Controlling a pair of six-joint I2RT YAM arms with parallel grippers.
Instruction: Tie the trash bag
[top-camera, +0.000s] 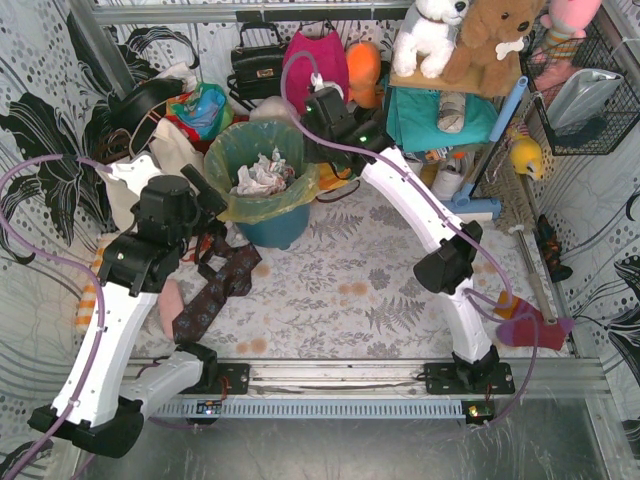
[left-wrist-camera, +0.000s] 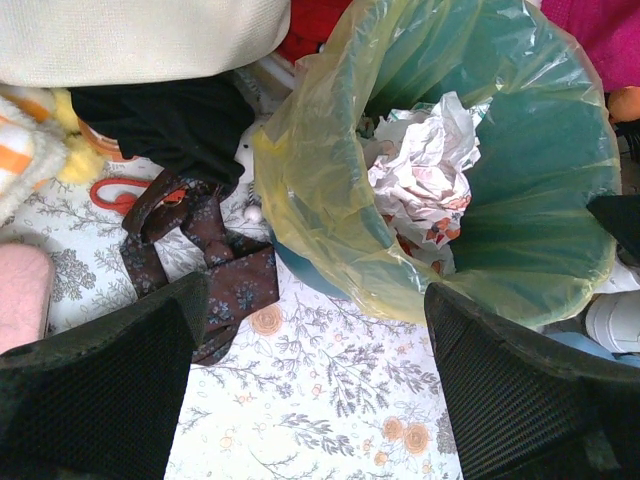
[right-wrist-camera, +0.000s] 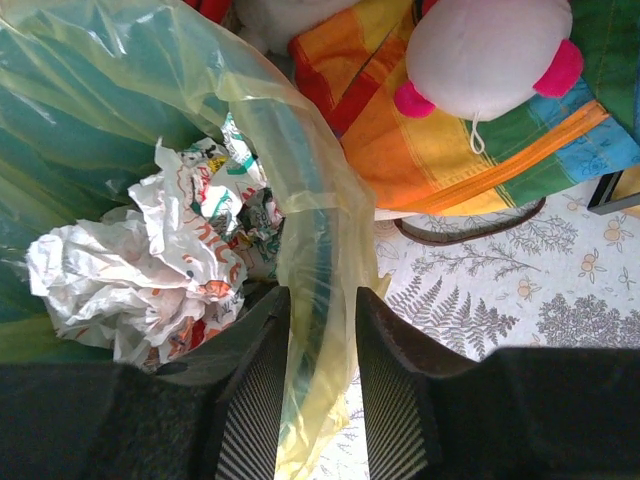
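Trash bag (top-camera: 232, 160): lines the teal bin (top-camera: 275, 228) at the back left of the table (top-camera: 350, 290). Its mouth is turned out over the bin's rim, and crumpled paper (top-camera: 262, 175) lies inside.
Mouth: wide open, with nothing gathered or knotted yet.
Why it sits so: the turned-out cuff seems to hold the bag open. It probably has to come off the rim before tying.
Right pincer (right-wrist-camera: 322, 300): straddles the cuff on the bin's far-right side, one finger inside the bag and one outside. Yellow film fills the narrow gap between them. I cannot tell whether they already press it.
Left pincer (left-wrist-camera: 315, 300): spread wide over the table at the bin's near-left side. The bag's rim is just beyond its fingertips and apart from them.
Why opposite sides: probably so each arm can draw up its own flap for the knot.
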